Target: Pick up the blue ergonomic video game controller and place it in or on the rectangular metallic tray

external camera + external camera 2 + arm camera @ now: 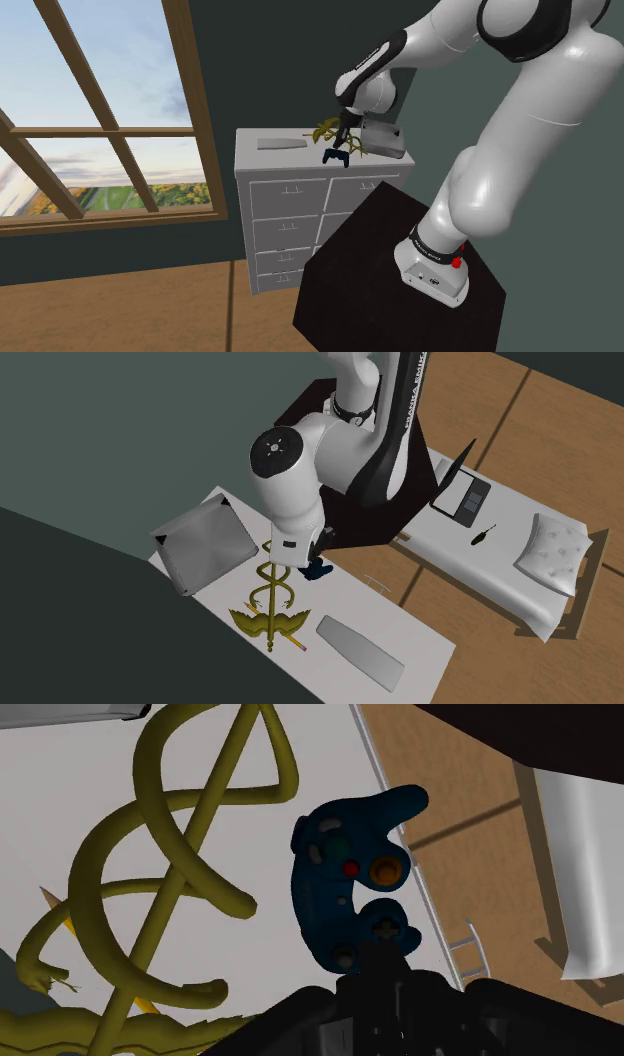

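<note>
Closest in, the gripper [375, 966] is clamped on one handle of the blue controller [350, 874], so the rest of its body sticks out past the fingers with nothing under it. The controller hangs at the front edge of the white dresser [405, 620] top, partly out over the wood floor [470, 824]. It looks lifted clear, though I can't be sure.

That off-centre hold is my main worry. A quick swing could twist the controller in the jaws or shake it loose, and from here it would drop past the edge to the floor.

The wide metallic piece I take for the tray [360, 650] lies toward the end of the top beside the arm. A gold twisted ornament [272, 602] sprawls just beside the route, and a low carry could snag its coils. The tray has raised sides, so a tilted release is less likely to let the controller slide off.
</note>
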